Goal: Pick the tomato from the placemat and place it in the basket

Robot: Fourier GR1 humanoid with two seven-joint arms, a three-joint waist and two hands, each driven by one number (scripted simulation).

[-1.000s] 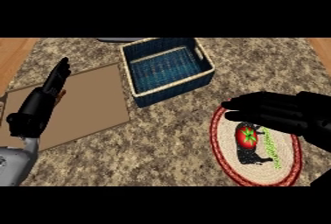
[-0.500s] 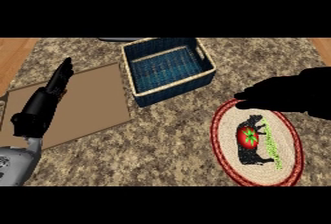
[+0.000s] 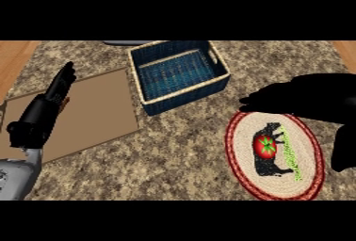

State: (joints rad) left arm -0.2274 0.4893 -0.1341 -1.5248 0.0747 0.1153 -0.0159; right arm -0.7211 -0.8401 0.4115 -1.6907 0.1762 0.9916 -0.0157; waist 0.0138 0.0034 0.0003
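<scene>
A red tomato point(image 3: 265, 146) with a green top lies in the middle of an oval woven placemat point(image 3: 243, 170) with a red rim and a black animal figure. My right hand point(image 3: 313, 96) hovers just beyond the mat's far edge, fingers stretched out to the left and holding nothing; its thumb hangs down at the mat's right side. It does not touch the tomato. The dark blue woven basket point(image 3: 154, 100) stands further back and to the left, with nothing inside. My left hand point(image 3: 43, 112) rests open at the left, fingers pointing up.
A flat brown board point(image 3: 90, 117) lies on the speckled stone counter under the left hand. Wooden floor shows past the counter's far left and right corners. A grey object peeks over the back edge behind the basket.
My right hand has drawn back from over the upper part of the placemat, up past its far edge. The left hand has stayed still.
</scene>
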